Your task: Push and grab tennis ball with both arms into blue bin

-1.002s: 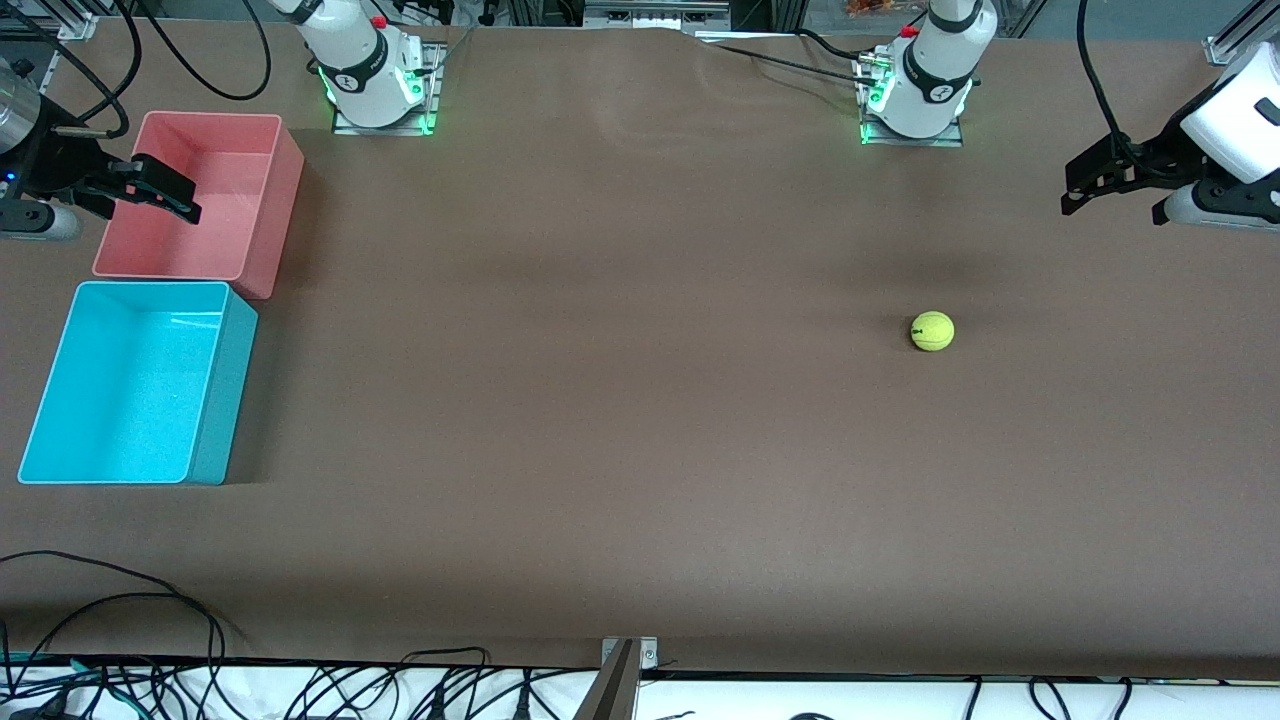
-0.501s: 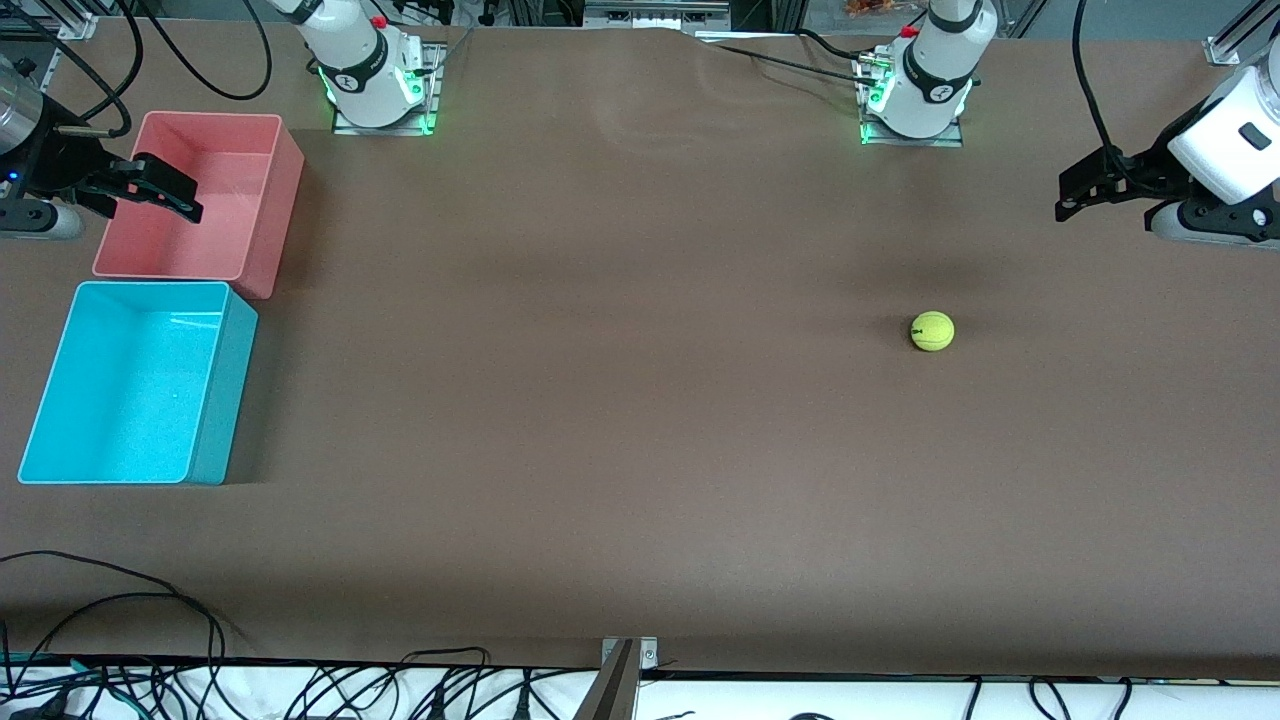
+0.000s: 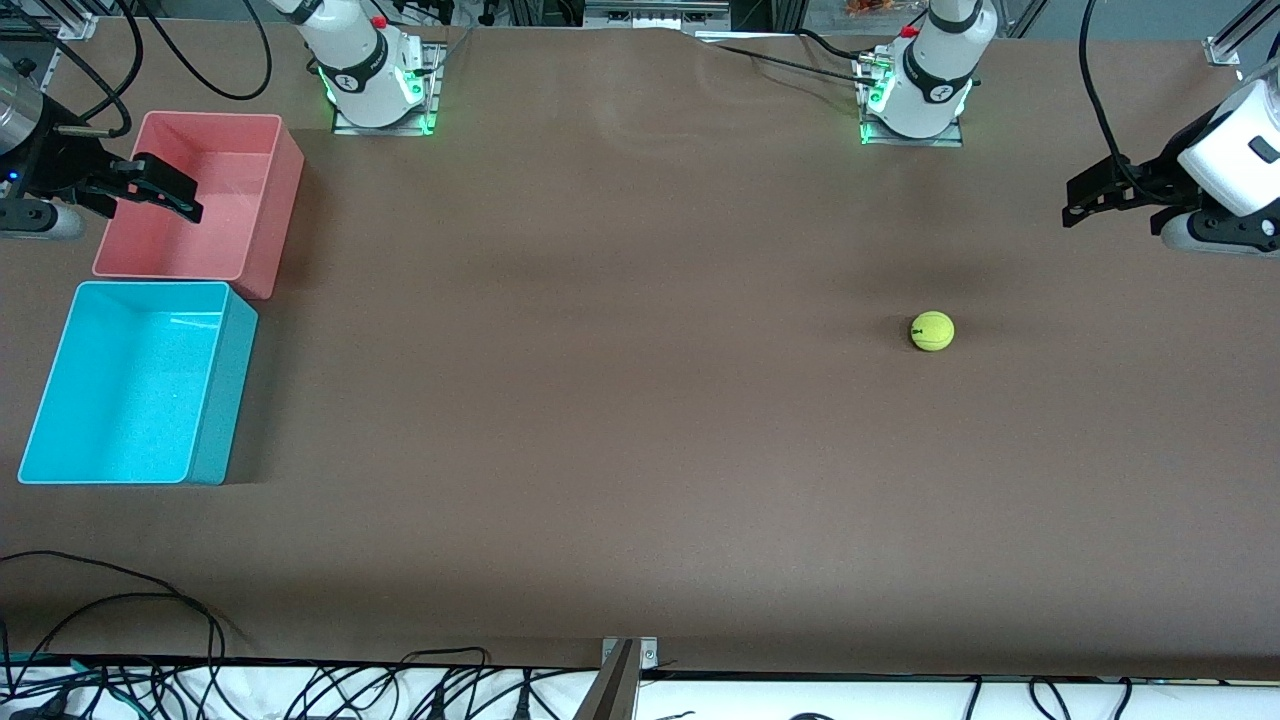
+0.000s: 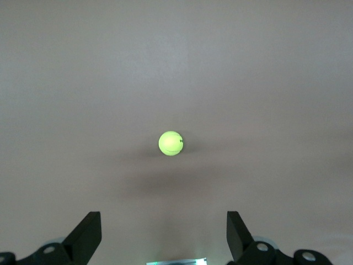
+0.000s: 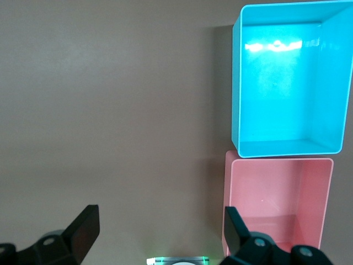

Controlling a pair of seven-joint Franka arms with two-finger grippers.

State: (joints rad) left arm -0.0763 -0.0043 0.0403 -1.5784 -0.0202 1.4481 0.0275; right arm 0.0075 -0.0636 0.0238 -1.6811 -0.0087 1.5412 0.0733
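The tennis ball lies on the brown table toward the left arm's end; it also shows in the left wrist view. My left gripper hangs open and empty in the air over the table's edge at that end, well apart from the ball; its jaws stand wide. The blue bin stands empty at the right arm's end, also seen in the right wrist view. My right gripper is open and empty over the pink-red tub; its fingers show spread wide.
A pink-red tub stands empty right beside the blue bin, farther from the front camera; it shows in the right wrist view too. Both arm bases stand along the table's back edge. Cables lie along the table's front edge.
My left gripper and wrist shifted slightly, first toward the table's middle, then back outward. The ball, the bins and the right arm have not moved.
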